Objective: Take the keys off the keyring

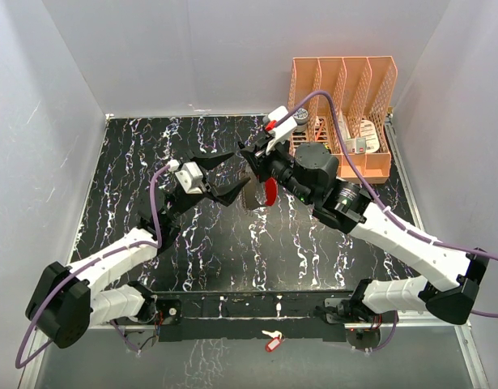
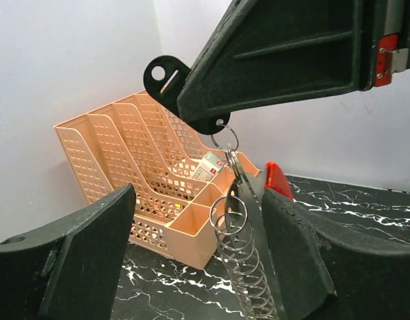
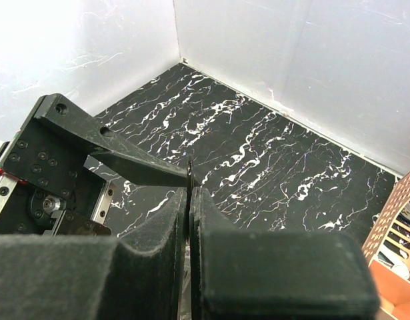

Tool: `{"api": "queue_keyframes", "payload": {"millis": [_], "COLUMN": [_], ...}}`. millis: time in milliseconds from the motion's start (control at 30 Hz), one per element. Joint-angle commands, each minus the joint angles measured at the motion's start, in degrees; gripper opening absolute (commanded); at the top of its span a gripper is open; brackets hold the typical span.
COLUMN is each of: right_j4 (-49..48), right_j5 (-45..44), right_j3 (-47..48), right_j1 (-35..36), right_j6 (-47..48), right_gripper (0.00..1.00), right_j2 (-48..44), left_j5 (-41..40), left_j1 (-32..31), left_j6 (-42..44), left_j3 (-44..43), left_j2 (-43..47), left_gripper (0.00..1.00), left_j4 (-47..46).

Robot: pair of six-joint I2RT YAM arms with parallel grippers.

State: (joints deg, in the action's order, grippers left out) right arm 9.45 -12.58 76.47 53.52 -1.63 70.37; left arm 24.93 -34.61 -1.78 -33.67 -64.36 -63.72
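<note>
Left of the orange rack [image 1: 380,89], I see my left gripper [image 1: 239,170] spread wide, close beside the right gripper [image 1: 249,156], the red keyring [image 1: 269,193] just by them.

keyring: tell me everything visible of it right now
The keyring is a thin silvery wire loop held up in the air and hanging vertically. Its top hangs from a black holed tag pinched between the shut fingertips of the right gripper. Below it hang the keys, a second ring with a coiled metal piece, and a bright red piece, partly hidden behind one finger of the left gripper. That gripper is open on either side of the bunch, and contact cannot be told.
</note>
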Motion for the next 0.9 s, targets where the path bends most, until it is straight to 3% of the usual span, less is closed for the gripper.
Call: {"api": "queue_keyframes", "payload": {"millis": [0,567,867], "right_j4": [-4.4,-4.6,-5.6], "right_j5": [0.8,0.5,1.0], "right_j3": [0.1,0.5,0.4], "right_j1": [0.3,0.4,0.6], "right_j6": [-0.6,-0.4,-0.8], "right_gripper": [0.0,0.0,0.0], "right_j2": [-2.4,-2.9,-1.8], "left_j5": [1.0,-2.3,-2.2], "left_j1": [0.2,0.2,0.2], "left_j6": [-1.5,4.3,0.9], "left_j3": [-1.5,0.4,0.3], "left_j2": [-0.2,5.3,5.4], "left_gripper": [0.74,0.73,0.73], "left_j4": [-4.2,1.9,1.7]}}
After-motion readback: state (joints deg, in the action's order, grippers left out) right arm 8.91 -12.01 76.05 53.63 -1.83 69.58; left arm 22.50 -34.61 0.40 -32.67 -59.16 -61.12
